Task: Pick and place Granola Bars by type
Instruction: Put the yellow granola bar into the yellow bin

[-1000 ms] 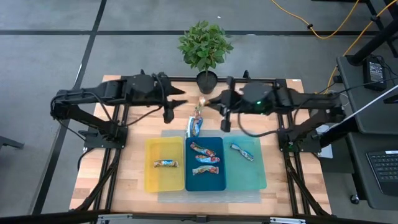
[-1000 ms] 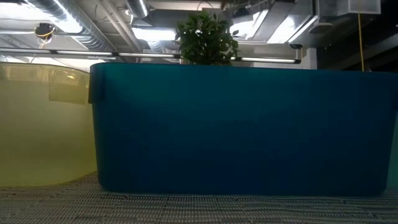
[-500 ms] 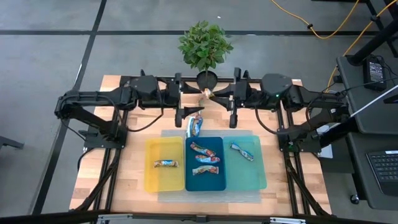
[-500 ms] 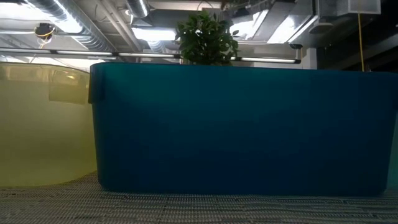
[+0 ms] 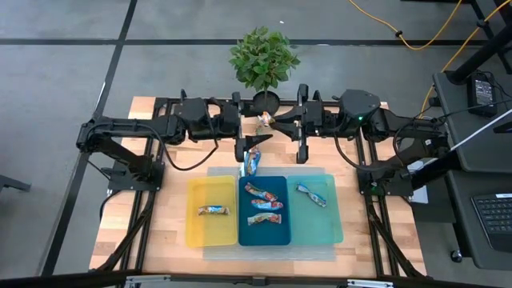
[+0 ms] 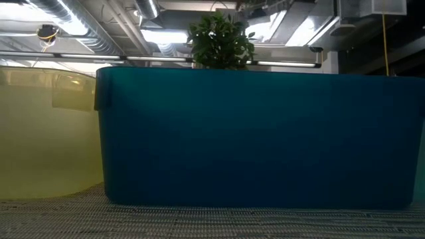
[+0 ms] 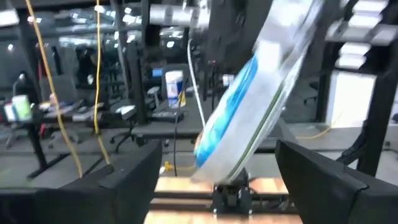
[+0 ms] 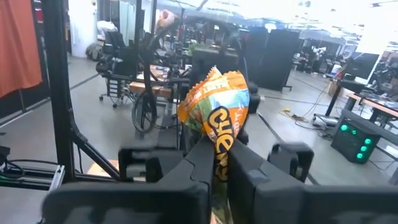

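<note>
My right gripper [image 5: 274,122] [image 8: 224,149] hovers over the table's far middle, in front of the plant pot, shut on an orange-brown bar [image 5: 265,119]. My left gripper [image 5: 254,142] [image 7: 217,149] is open just beside it, above a blue-and-white bar [image 5: 250,162] that lies on the mat beyond the blue tray. In the left wrist view a blurred blue-and-white bar [image 7: 249,106] stands between the spread fingers and touches neither. One bar [image 5: 213,210] lies in the yellow tray [image 5: 194,228], three in the blue tray [image 5: 282,234] and one [image 5: 310,194] in the teal tray [image 5: 324,228]. My right gripper pinches the orange-brown bar's upper end between its two fingers. The fingers come level from the table's right. The rest of the wrapper [image 8: 214,102] hangs below the fingertips, and the bar is lifted clear of the table.
A potted plant [image 5: 265,98] stands at the table's far edge, right behind both grippers. The three trays sit side by side on a grey mat [image 5: 216,172] at the table's middle. In the low view the grippers are out of frame. Bare wood lies left and right.
My right arm has risen, carrying the orange-brown bar upward. My left gripper has moved toward the table's right, ending above the blue-and-white bar. The bars in the trays have stayed put.
</note>
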